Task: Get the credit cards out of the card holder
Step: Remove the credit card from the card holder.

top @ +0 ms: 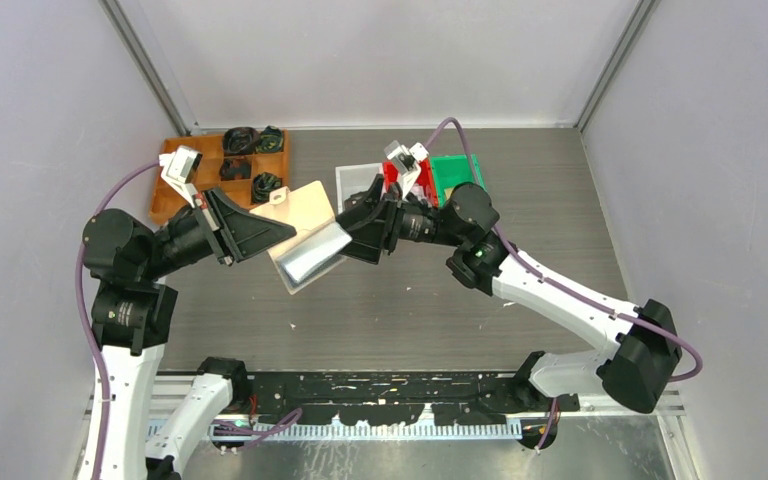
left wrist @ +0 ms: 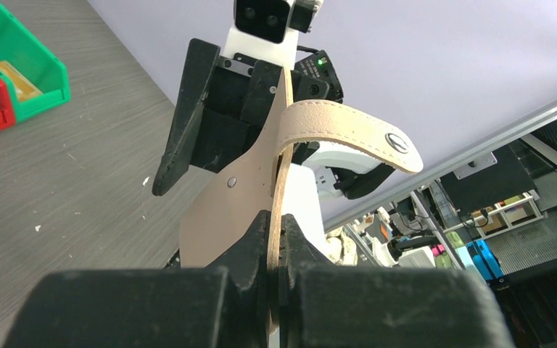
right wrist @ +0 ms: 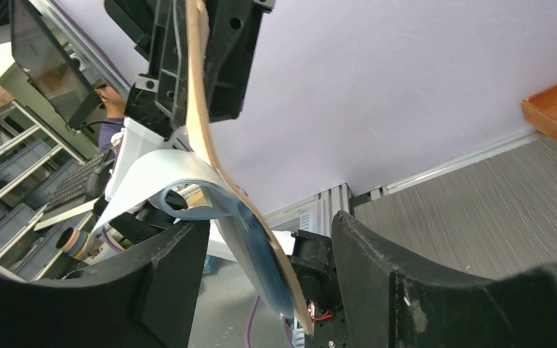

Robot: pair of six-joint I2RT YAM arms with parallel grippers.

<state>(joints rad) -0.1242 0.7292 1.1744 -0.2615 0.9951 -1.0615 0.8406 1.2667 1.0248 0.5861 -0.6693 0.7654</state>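
Note:
The card holder point(top: 305, 205), tan outside with a pale blue inner flap point(top: 312, 255), hangs open in the air above the table's middle. My left gripper point(top: 282, 233) is shut on its tan edge; the left wrist view shows the jaws point(left wrist: 281, 233) pinching the leather, with the tab strap point(left wrist: 341, 130) curling to the right. My right gripper point(top: 350, 238) is open, its fingers either side of the holder's far edge without touching it. In the right wrist view the blue-lined wall point(right wrist: 261, 246) stands between the fingers point(right wrist: 167, 275). No credit card shows clearly.
A wooden tray point(top: 175, 185) with several black lumps stands at the back left. A clear bin point(top: 355, 178), a red bin point(top: 392, 178) and a green bin point(top: 457, 172) stand at the back centre. Grey walls enclose the table.

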